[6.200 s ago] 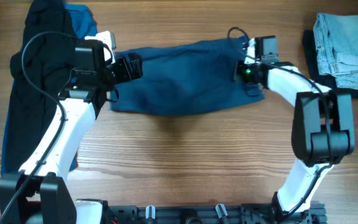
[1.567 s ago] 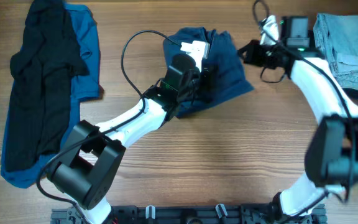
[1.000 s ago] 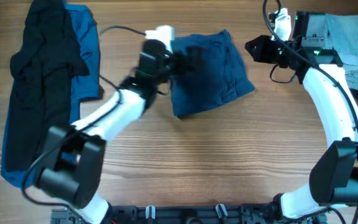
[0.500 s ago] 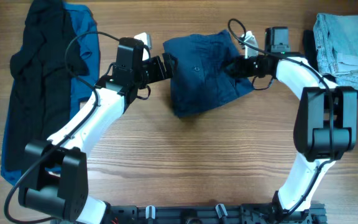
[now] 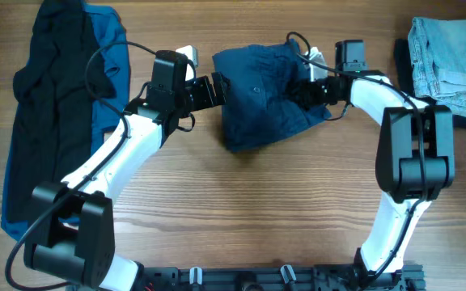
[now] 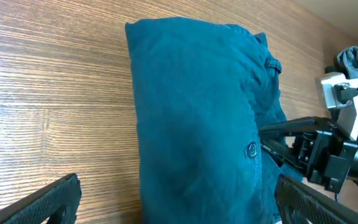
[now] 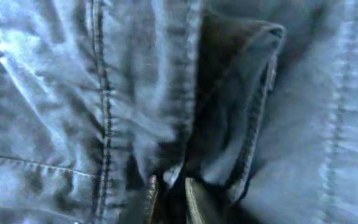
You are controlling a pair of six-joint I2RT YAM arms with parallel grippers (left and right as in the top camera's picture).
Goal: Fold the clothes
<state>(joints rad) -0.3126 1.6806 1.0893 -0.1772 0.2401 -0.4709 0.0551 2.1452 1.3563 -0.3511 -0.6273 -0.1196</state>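
- Up near the middle of the wooden table [image 5: 257, 210], I see the navy shorts [image 5: 264, 101] lying folded over in a thick pile.
- My left gripper [image 5: 219, 89] sits right beside the left edge of the shorts. Its fingers [image 6: 50, 198] are spread wide and hold nothing.
- My right gripper [image 5: 299, 90] is down on the right side of the shorts. Its fingertips [image 7: 195, 196] are almost together, and a fold of the cloth is pinched between them.
- A button [image 6: 252, 149] shows on top of the shorts.
- Far left, a black garment [image 5: 51, 113] lies on a brighter blue garment [image 5: 113, 56].
- Far right, I see pale denim clothes [image 5: 451, 56].
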